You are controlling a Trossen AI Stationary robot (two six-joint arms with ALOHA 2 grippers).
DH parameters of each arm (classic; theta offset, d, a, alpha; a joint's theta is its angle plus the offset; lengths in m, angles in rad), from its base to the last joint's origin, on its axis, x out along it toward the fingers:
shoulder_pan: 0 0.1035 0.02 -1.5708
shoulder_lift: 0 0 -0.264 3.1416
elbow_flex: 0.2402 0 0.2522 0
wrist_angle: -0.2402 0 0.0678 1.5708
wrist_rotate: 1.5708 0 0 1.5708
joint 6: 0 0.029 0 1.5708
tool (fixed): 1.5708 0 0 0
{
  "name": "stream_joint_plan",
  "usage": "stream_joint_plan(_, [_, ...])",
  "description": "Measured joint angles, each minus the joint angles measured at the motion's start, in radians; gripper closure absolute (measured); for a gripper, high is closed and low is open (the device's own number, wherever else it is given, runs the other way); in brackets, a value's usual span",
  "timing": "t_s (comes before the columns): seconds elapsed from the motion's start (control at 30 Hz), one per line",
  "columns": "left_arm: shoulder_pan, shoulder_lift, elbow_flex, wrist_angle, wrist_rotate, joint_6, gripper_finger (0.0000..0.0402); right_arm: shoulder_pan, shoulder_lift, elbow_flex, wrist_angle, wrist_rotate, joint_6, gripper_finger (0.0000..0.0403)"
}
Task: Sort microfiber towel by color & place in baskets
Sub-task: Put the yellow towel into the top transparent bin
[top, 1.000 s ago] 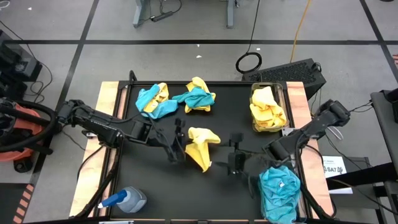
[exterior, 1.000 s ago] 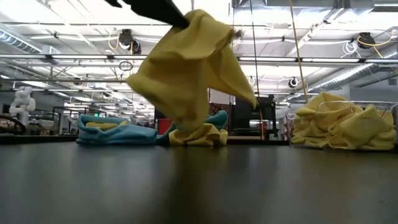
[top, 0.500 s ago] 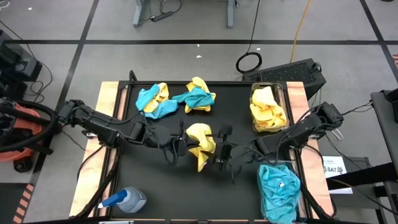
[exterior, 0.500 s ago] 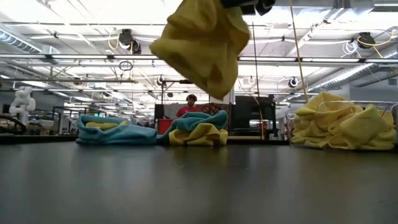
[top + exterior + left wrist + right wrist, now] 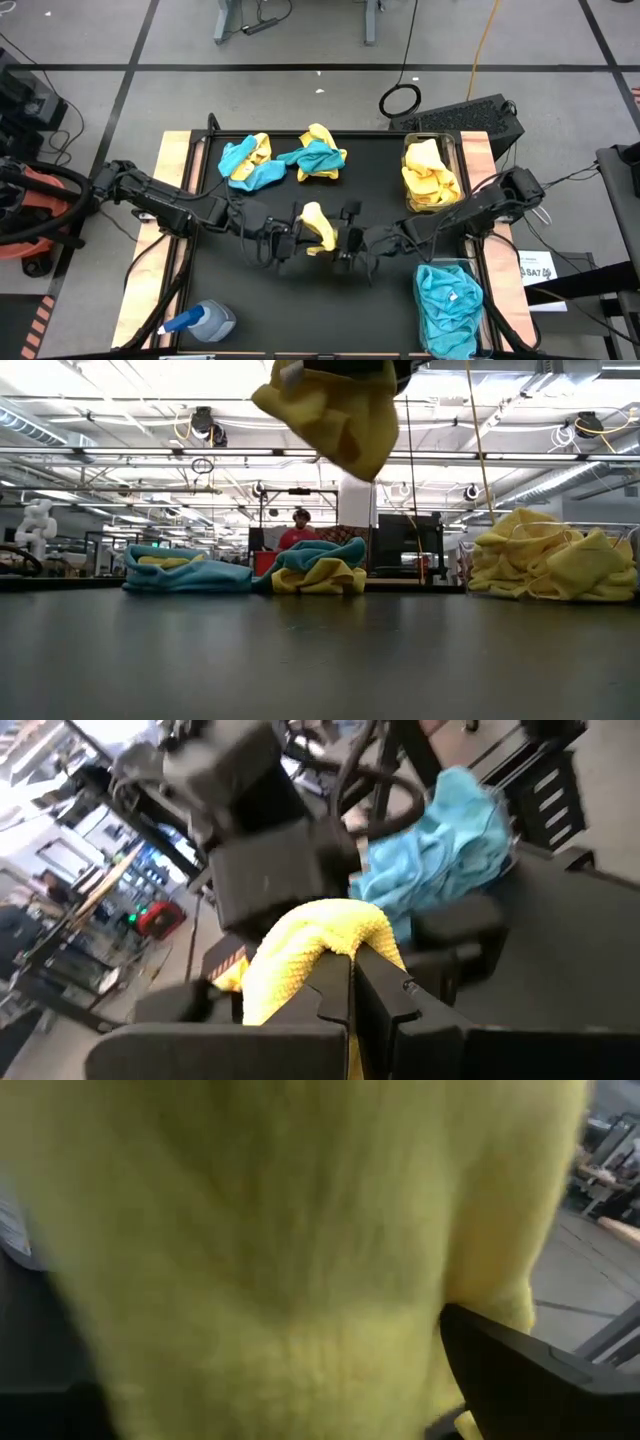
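A yellow microfiber towel (image 5: 318,228), soft and nubbly in weave, is shown bunched into a crumpled, drooping mass, lifted clear of the matte black table (image 5: 250,300). It is pinched between the clenched fingers of the left gripper (image 5: 292,237), whose dark, angular plastic fingers (image 5: 375,995) are seen pressed together with the cloth folded over them. The right gripper (image 5: 348,238) is positioned just beside the towel on its opposite side, with its jaws spread wide; in the right wrist view the yellow pile fills nearly the whole field, one dark finger (image 5: 520,1370) being visible at its edge. Whether the right fingers touch the cloth cannot be told.

Beyond the two grippers, toward the far edge of the table, two loose heaps are seen: a teal-and-yellow heap (image 5: 247,162) on the left arm's side and a second mixed heap (image 5: 318,155) beside it, each rumpled into soft folds.

On the right arm's side, two clear, rounded-corner plastic baskets are set one behind the other. The farther basket (image 5: 452,145) is filled with crumpled yellow towels (image 5: 430,178); the nearer basket (image 5: 486,320) is filled with teal towels (image 5: 448,300).

A blue-capped spray bottle (image 5: 200,322), translucent and rounded, is shown lying near the front corner on the left arm's side. A person (image 5: 299,530) is visible in the room behind the table.
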Motion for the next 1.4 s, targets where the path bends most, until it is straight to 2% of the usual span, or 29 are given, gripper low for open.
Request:
stream_joint_plan(0.1, [0.0, 0.0, 0.0, -0.005, 0.022, -0.004, 0.04, 0.001, 0.027, 0.0, 0.049, -0.001, -0.04, 0.0117])
stream_joint_plan(0.2, [-0.001, 0.0, 0.0, -0.025, 0.027, -0.016, 0.04, 0.005, 0.033, 0.0, 0.077, 0.001, -0.094, 0.0153])
stream_joint_plan(0.4, [-0.006, 0.0, 0.0, -0.069, 0.029, -0.035, 0.04, 0.017, 0.022, 0.0, 0.073, 0.012, -0.176, 0.0283])
stream_joint_plan(0.5, [-0.013, 0.0, 0.0, -0.098, 0.007, -0.035, 0.04, 0.033, 0.016, 0.0, 0.026, 0.053, -0.221, 0.0356])
stream_joint_plan(0.57, [-0.017, 0.0, 0.0, -0.126, -0.021, -0.042, 0.04, 0.04, 0.011, 0.0, -0.008, 0.061, -0.242, 0.0388])
stream_joint_plan(0.7, [-0.019, 0.0, 0.0, -0.187, -0.064, -0.087, 0.0397, 0.056, -0.027, 0.0, -0.099, 0.131, -0.241, 0.0388])
stream_joint_plan(0.77, [-0.018, 0.0, 0.0, -0.214, -0.08, -0.111, 0.0383, 0.062, -0.058, 0.0, -0.167, 0.151, -0.226, 0.0393])
stream_joint_plan(0.97, [-0.02, 0.003, -0.002, -0.239, -0.155, -0.167, 0.0288, 0.061, -0.178, 0.0, -0.369, 0.169, -0.136, 0.0398])
stream_joint_plan(1.17, [-0.019, 0.003, -0.002, -0.245, -0.157, -0.249, 0.0186, 0.05, -0.306, 0.0, -0.69, 0.302, 0.022, 0.0398])
stream_joint_plan(1.27, [-0.019, 0.003, -0.003, -0.255, -0.132, -0.281, 0.0161, 0.027, -0.371, 0.0, -0.884, 0.34, 0.153, 0.0398])
stream_joint_plan(1.4, [-0.019, 0.02, -0.003, -0.251, -0.08, -0.318, 0.0154, -0.014, -0.45, 0.0, -1.1, 0.357, 0.32, 0.0398])
